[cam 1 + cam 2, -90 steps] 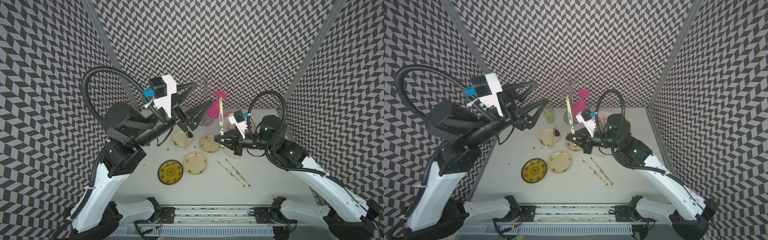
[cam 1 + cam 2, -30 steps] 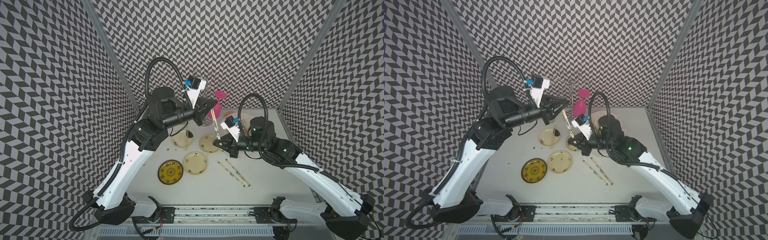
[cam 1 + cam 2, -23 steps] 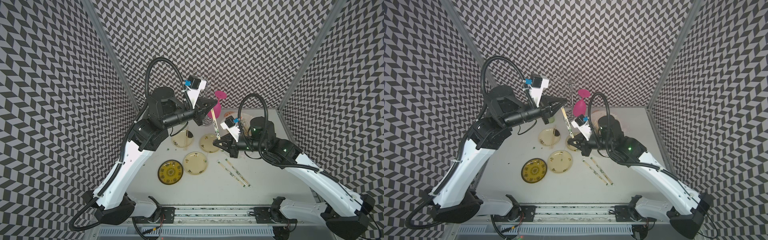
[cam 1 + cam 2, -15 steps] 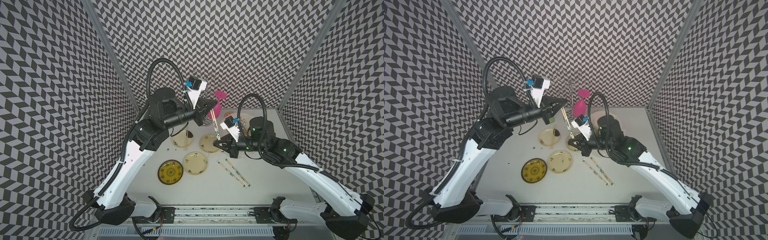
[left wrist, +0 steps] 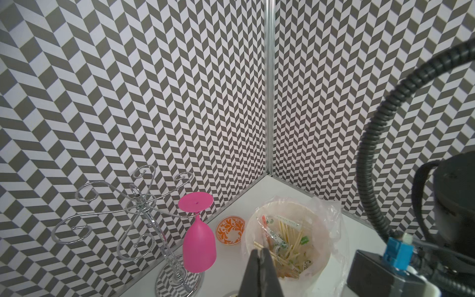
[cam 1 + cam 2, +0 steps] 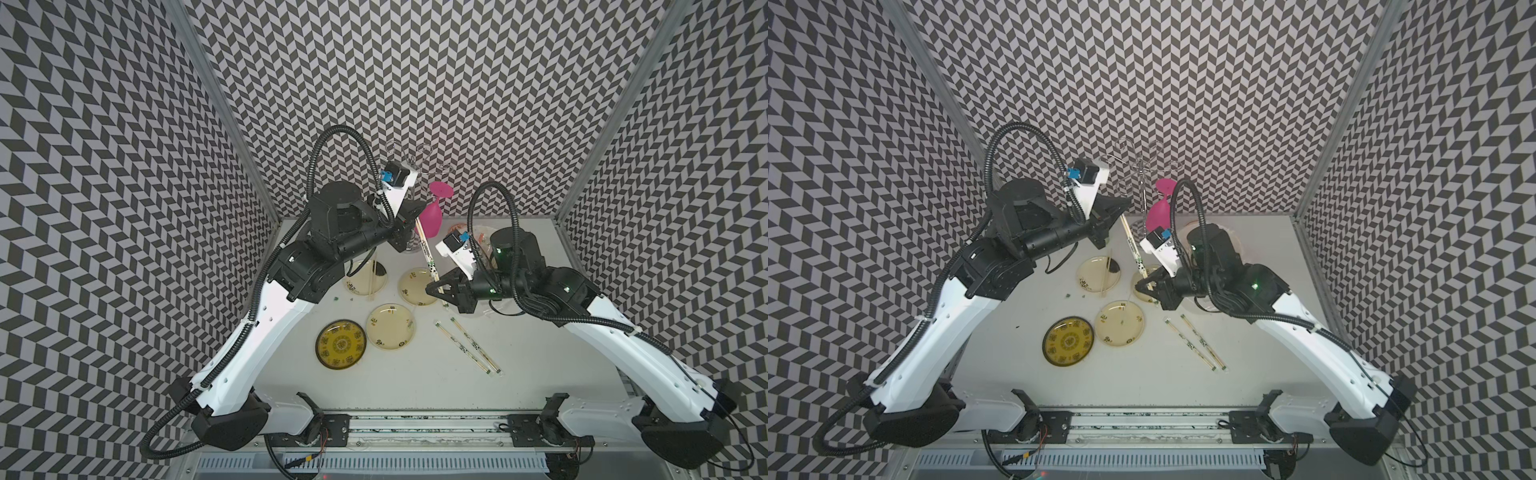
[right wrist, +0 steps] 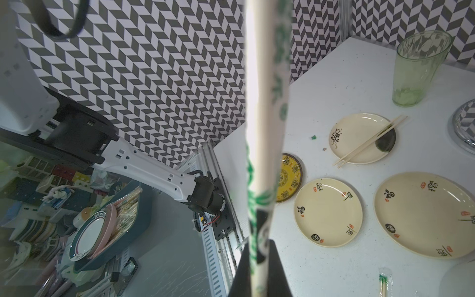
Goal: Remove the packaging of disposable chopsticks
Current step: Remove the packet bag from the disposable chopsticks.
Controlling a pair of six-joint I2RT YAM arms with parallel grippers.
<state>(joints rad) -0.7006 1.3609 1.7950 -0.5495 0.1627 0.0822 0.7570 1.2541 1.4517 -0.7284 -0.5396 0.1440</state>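
Observation:
A wrapped pair of disposable chopsticks (image 6: pixel 428 253) (image 6: pixel 1136 251) stands tilted in the air above the plates, inside its clear packaging (image 7: pixel 279 84) with green and panda print. My right gripper (image 6: pixel 437 286) (image 7: pixel 258 246) is shut on its lower end. My left gripper (image 6: pixel 417 218) (image 6: pixel 1121 212) (image 5: pixel 261 253) is shut at its upper end. Whether it pinches sleeve or stick does not show. Two more wrapped pairs (image 6: pixel 467 347) (image 6: pixel 1196 343) lie on the table. A bare pair (image 6: pixel 371 280) (image 7: pixel 370 140) rests across a cream plate (image 6: pixel 361 286).
Two more cream plates (image 6: pixel 390 327) (image 6: pixel 415 286) and a yellow plate (image 6: pixel 340 344) sit mid-table. A pink goblet (image 5: pixel 199 246) hangs on a wire rack (image 5: pixel 144 210) at the back. Close by stand an orange dish (image 5: pixel 229 230), a bag-lined white bucket (image 5: pixel 326 259) and a green glass (image 7: pixel 419 66).
Three seconds ago my left gripper hung open to the left. It has since swung in and closed at the upper end of the wrapped pair. The right arm has barely moved.

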